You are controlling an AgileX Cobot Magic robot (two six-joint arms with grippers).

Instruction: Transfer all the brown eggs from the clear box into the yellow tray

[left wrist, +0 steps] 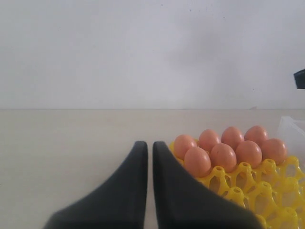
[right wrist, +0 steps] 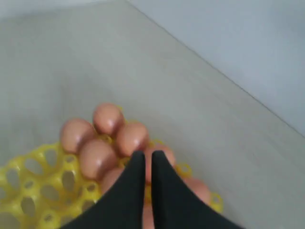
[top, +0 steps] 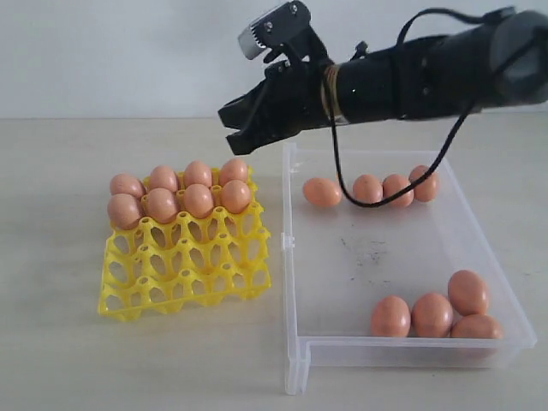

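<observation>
The yellow tray (top: 184,265) stands left of the clear box (top: 291,257). Several brown eggs (top: 180,193) fill the tray's two back rows. More brown eggs lie in the box: a row along the back wall (top: 381,188) and a cluster in the front right corner (top: 432,314). My right gripper (top: 235,124) reaches across from the right and hangs above the tray's back right corner, shut and empty. In the right wrist view it (right wrist: 148,157) is over the tray's eggs (right wrist: 97,157). My left gripper (left wrist: 149,148) is shut and empty, high beside the tray (left wrist: 248,186).
The tray's front rows of cups (top: 171,282) hold nothing. The box has low walls and dark scuffs on its floor (top: 364,248). A black cable (top: 445,154) loops down from the right arm over the box's back eggs. A pale wall stands behind the table.
</observation>
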